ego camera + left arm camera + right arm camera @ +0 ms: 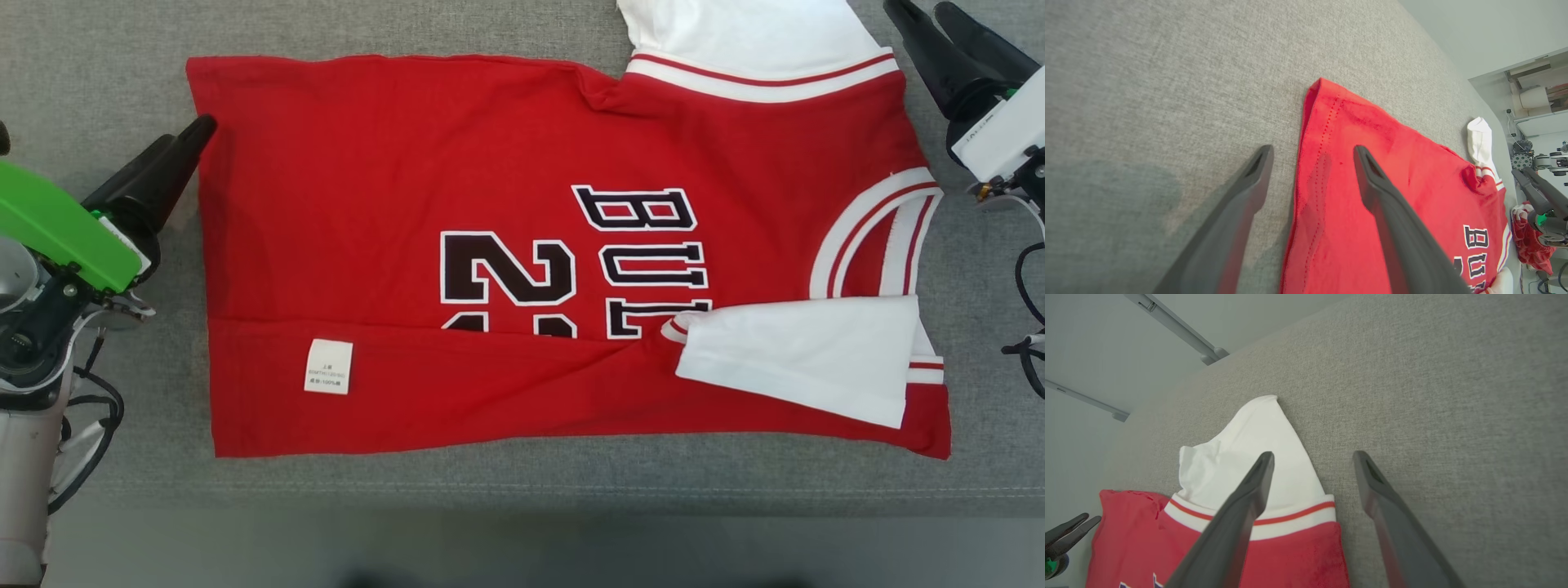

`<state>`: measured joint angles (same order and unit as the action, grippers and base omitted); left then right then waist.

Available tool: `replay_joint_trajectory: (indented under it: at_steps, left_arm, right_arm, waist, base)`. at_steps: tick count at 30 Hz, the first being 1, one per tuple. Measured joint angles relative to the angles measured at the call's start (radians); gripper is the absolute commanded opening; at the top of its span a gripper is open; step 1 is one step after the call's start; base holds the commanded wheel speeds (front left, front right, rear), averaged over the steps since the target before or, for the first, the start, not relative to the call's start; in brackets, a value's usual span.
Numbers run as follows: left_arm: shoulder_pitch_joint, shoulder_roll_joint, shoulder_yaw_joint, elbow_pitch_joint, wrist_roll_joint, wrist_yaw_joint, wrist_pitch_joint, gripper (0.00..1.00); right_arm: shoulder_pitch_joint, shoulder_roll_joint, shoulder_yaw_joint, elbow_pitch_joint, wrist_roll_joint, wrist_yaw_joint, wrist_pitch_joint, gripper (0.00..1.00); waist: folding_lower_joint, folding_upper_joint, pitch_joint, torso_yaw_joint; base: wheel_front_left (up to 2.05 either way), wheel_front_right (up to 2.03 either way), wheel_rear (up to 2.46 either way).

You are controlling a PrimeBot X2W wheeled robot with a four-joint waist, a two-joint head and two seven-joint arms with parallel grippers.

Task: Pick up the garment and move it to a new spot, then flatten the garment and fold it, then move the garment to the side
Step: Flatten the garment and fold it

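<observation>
Left end effector: spread wide, empty, straddling garment hem. Right end effector: spread wide, empty, over white sleeve edge.

matt red cloth garment on rough grey woven surface.

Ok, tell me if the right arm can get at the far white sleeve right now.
Probably yes: its open jaws hang right by the white sleeve, straddling its outer edge above the grey fabric surface, and nothing lies in between.

garment lies on the surface between left claw and right claw.
</observation>
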<state>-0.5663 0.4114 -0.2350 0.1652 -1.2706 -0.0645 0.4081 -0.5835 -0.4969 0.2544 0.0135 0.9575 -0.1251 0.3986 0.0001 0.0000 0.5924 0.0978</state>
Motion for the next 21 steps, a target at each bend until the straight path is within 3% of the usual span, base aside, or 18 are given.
replay_joint_trajectory:
  at_steps: [16,17,18,20,21]
  left_arm:
    - [-0.103,-0.004,-0.015,0.055,-0.004,-0.038,0.035,0.98]
    - [-0.107,-0.004,-0.016,0.057,-0.004,-0.041,0.035,0.76]
    - [-0.112,-0.004,-0.016,0.058,-0.004,-0.041,0.035,0.46]
    - [-0.118,-0.006,-0.016,0.066,-0.004,-0.041,0.035,0.12]
    - [-0.121,-0.007,-0.016,0.072,-0.004,-0.042,0.035,0.00]
  right_arm:
    - [-0.065,0.037,0.026,0.089,-0.009,0.020,0.001,1.00]
    - [-0.065,0.039,0.026,0.094,-0.009,0.020,-0.001,1.00]
    - [-0.066,0.040,0.026,0.097,-0.009,0.024,-0.002,1.00]
    - [-0.071,0.041,0.026,0.105,-0.010,0.028,-0.002,1.00]
    - [-0.075,0.043,0.026,0.109,-0.010,0.028,-0.003,1.00]
  waist:
    - [0.0000,0.0000,0.034,-0.046]
    - [0.0000,0.0000,0.035,-0.046]
    - [0.0000,0.0000,0.036,-0.047]
    - [0.0000,0.0000,0.038,-0.048]
    - [0.0000,0.0000,0.039,-0.048]
  base:
    - [0.00,0.00,0.00]
    - [0.00,0.00,0.00]
    - [0.00,0.00,0.00]
    - [0.00,0.00,0.00]
    - [0.00,0.00,0.00]
